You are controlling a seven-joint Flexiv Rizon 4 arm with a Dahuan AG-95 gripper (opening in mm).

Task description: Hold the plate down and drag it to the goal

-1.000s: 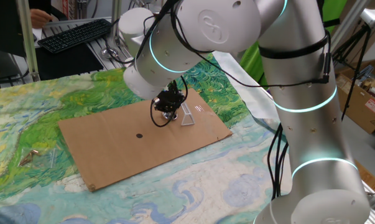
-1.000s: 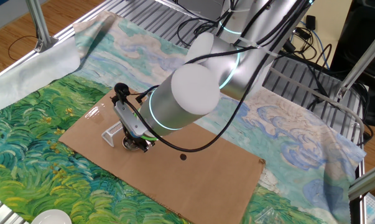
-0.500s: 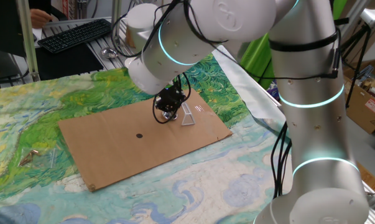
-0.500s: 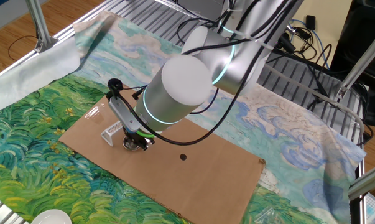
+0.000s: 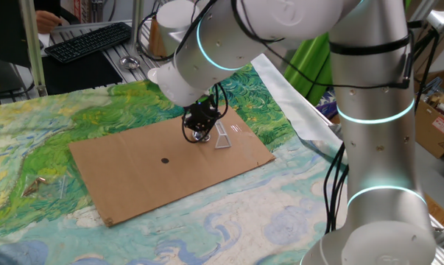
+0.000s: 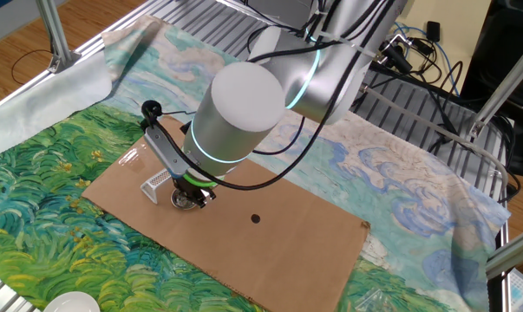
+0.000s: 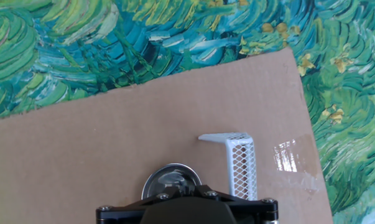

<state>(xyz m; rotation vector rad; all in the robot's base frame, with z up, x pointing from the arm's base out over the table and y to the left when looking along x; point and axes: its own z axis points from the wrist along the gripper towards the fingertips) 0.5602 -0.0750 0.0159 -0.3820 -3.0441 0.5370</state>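
Closed gripper [image 7: 186, 198] on plate [image 7: 170, 181], plate half hidden.
Goal [image 7: 239, 161] just beside; cardboard sheet [image 5: 133, 169] on painted cloth [image 5: 30, 140].

Shiny metal on the plate [image 7: 170, 181], its polished centre throwing back dark reflections. Next to it, the goal [image 7: 238, 163] shows whitish plastic with a fine mesh texture on its flat face. Both rest on a matt brown cardboard sheet [image 7: 100, 149], faintly ribbed, with a glossy strip of clear tape [image 7: 291, 157] near its right edge. Underneath spreads a cloth [image 5: 30, 147] printed with painterly swirls. The arm's shell [image 6: 239, 113] gleams smooth and glossy white; the gripper [image 7: 186, 202] is matt black.
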